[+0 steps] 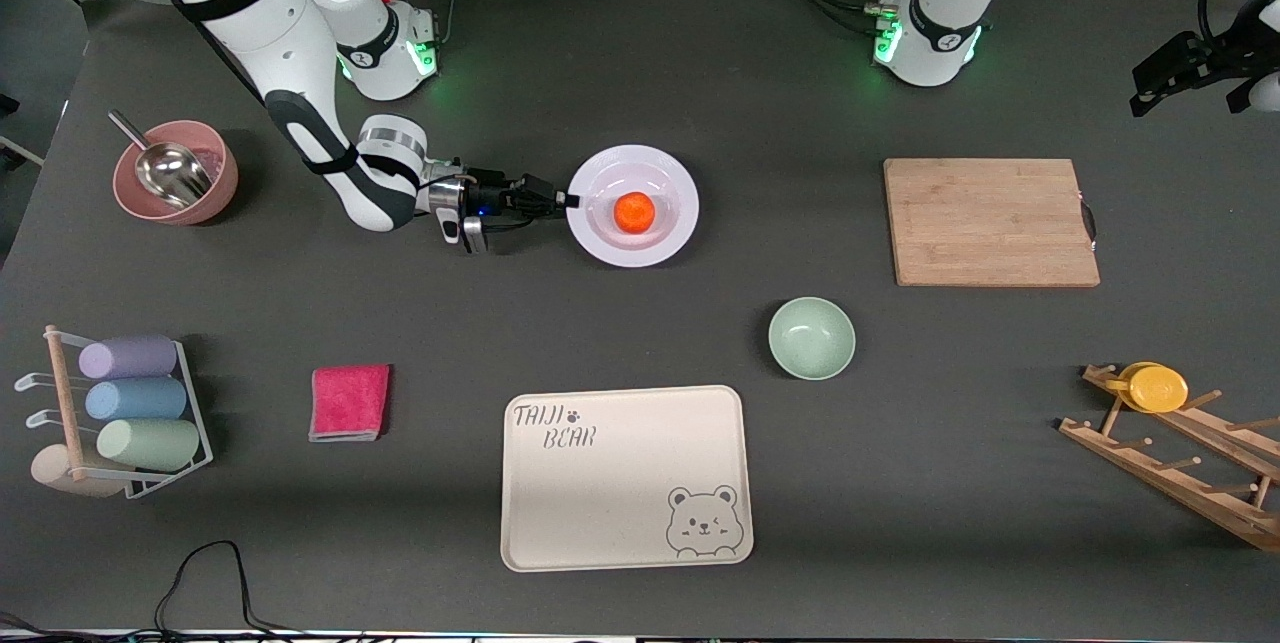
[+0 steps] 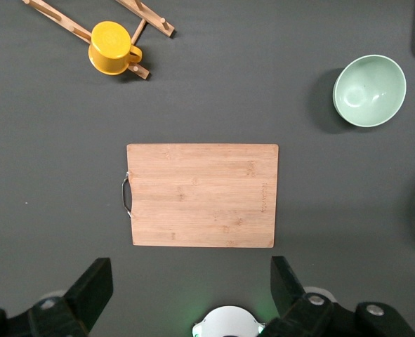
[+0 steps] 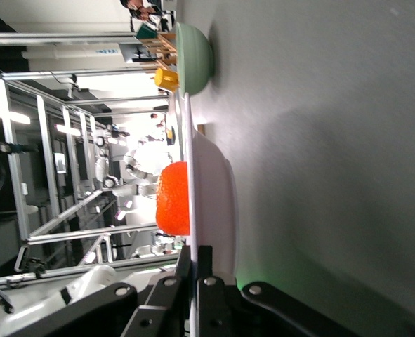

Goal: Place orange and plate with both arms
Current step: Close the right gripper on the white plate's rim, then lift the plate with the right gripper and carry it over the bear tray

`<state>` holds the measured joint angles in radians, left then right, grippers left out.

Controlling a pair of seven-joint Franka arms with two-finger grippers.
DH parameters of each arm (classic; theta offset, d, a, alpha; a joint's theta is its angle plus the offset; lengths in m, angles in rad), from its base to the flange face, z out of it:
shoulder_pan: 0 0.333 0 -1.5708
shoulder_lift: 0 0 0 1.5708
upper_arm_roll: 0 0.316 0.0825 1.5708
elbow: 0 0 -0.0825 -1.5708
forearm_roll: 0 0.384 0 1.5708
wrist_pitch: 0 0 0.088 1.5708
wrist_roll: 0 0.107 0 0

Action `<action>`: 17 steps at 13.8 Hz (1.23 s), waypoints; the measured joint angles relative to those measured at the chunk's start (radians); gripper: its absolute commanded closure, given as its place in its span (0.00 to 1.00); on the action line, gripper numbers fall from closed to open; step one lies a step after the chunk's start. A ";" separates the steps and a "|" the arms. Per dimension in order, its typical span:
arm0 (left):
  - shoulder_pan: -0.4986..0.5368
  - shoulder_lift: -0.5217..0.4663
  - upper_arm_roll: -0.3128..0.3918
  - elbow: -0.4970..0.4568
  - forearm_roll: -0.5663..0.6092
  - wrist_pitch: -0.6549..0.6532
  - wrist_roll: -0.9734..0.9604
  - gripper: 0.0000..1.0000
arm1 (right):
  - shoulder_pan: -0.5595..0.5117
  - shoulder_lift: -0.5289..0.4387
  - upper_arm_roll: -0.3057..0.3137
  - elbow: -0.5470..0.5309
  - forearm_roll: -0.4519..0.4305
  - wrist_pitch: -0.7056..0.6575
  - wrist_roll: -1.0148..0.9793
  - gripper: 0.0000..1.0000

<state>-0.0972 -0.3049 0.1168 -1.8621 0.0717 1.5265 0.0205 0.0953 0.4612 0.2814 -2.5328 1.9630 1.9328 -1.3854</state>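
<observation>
The white plate (image 1: pixel 632 155) is held above the table midway between the two arm bases, with the orange (image 1: pixel 634 211) in its shallow centre. My right gripper (image 1: pixel 568 200) lies low at the plate's edge toward the right arm's end, shut on the rim. The right wrist view shows its fingers (image 3: pixel 204 261) pinching the plate (image 3: pixel 218 182), with the orange (image 3: pixel 173 199) just past them. My left gripper (image 1: pixel 1183 83) hangs high over the left arm's end of the table. It is open and empty (image 2: pixel 189 270), looking down on the cutting board (image 2: pixel 202 195).
A wooden cutting board (image 1: pixel 990 221) lies toward the left arm's end. A green bowl (image 1: pixel 811 337) and a cream bear tray (image 1: pixel 625 476) lie nearer the front camera. A pink bowl with a scoop (image 1: pixel 176 171), a red cloth (image 1: pixel 349 402), a cup rack (image 1: pixel 120 413) and a wooden rack with a yellow cup (image 1: pixel 1158 387) stand around the edges.
</observation>
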 measured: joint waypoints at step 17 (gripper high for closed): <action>0.000 0.008 0.027 -0.010 0.000 0.000 0.001 0.00 | -0.029 0.234 -0.161 0.775 -0.298 -0.011 0.526 1.00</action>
<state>-0.0976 -0.2972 0.1435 -1.8723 0.0721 1.5267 0.0210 0.0661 0.6948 0.1200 -1.7575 1.6646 1.9218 -0.8590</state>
